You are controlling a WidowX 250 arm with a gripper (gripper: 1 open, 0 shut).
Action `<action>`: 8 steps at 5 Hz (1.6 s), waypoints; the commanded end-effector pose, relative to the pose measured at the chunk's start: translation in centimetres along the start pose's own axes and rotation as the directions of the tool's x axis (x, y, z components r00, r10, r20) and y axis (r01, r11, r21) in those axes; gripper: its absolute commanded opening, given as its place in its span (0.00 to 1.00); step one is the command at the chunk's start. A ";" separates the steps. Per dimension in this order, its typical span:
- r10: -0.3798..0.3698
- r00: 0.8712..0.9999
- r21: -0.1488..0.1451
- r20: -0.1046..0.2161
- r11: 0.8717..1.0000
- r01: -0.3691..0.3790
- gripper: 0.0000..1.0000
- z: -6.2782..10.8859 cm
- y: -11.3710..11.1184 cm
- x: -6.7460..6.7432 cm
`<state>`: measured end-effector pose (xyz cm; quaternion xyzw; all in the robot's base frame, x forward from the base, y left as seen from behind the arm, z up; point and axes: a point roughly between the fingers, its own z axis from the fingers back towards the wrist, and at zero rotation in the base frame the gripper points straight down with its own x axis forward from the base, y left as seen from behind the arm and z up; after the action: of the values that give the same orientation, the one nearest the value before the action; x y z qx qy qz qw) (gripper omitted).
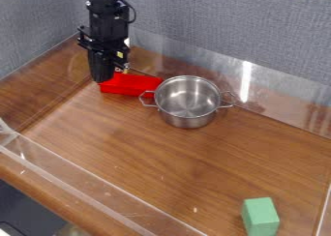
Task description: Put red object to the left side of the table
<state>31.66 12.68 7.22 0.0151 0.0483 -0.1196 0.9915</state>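
Note:
The red object lies flat on the table at the back left, right beside the steel pot. My gripper points straight down at the block's left end, its black fingers together. The fingertips meet the block's left edge. The view does not show whether they pinch it. The block rests on the wood.
A steel pot with two handles stands just right of the red block. A green cube sits near the front right corner. Low clear plastic walls border the tabletop. A grey fabric backdrop rises behind the arm.

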 end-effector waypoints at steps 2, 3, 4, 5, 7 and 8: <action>0.012 0.999 0.028 0.033 1.000 -0.013 0.00 1.0 0.6 0.2; 0.017 0.999 0.029 0.031 0.999 -0.018 0.00 1.0 0.7 0.1; 0.021 0.999 0.030 0.030 0.999 -0.022 0.00 1.0 0.8 0.0; 0.025 0.999 0.031 0.029 0.999 -0.026 0.00 1.0 0.9 -0.1; 0.032 0.999 0.033 0.029 0.999 -0.033 0.00 1.0 1.1 -0.3; 0.036 0.999 0.034 0.030 0.999 -0.037 0.00 1.0 1.2 -0.3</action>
<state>31.45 13.35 6.88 0.0192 0.0522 -0.1109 0.9923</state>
